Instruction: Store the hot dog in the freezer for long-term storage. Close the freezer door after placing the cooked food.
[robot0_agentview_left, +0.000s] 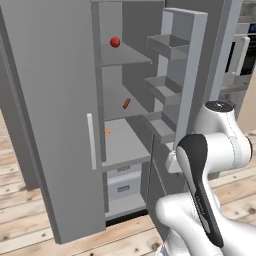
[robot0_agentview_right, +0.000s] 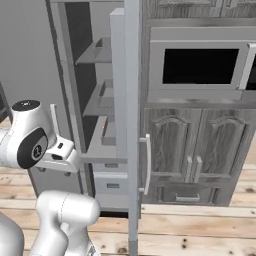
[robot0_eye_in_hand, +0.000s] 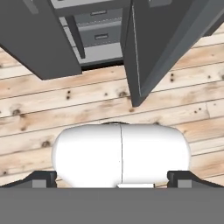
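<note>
Freezer (robot0_agentview_left: 122, 125): one tall grey unit, its compartment open to view; inside I count three flat grey shelves, and two low drawers (robot0_agentview_left: 122, 187) below them.
Freezer in hand view: the two drawers (robot0_eye_in_hand: 98, 26) show at the top, above the wooden floor (robot0_eye_in_hand: 87, 109).
Hot dog (robot0_agentview_left: 126, 103): one slim red-orange stick, lying tilted on the middle shelf, towards the back wall.
Red ball (robot0_agentview_left: 115, 42): one, on the upper shelf, well apart from the hot dog.
Small orange item (robot0_agentview_left: 107, 132): one, at the left edge of the lowest shelf; too small to tell what it is.
Freezer door (robot0_agentview_left: 55, 115): one, closed, at the left of the left base view, with one pale vertical bar handle (robot0_agentview_left: 91, 141).
Second door (robot0_agentview_left: 182, 85): open, with three grey bins on its inner face, stacked one above another; in the right base view it stands edge-on (robot0_agentview_right: 131, 125) with its own bar handle (robot0_agentview_right: 146, 164).
Oven (robot0_agentview_right: 200, 65): one black-windowed built-in unit, right of the fridge, above the wooden cabinet doors (robot0_agentview_right: 195, 150).
Gripper (robot0_eye_in_hand: 112, 180): two dark fingertips at the bottom corners of the hand view, set wide apart, nothing held between them; it looks down at the floor in front of the freezer.
Arm: folded low in front of the open door, clear of the shelves.
</note>
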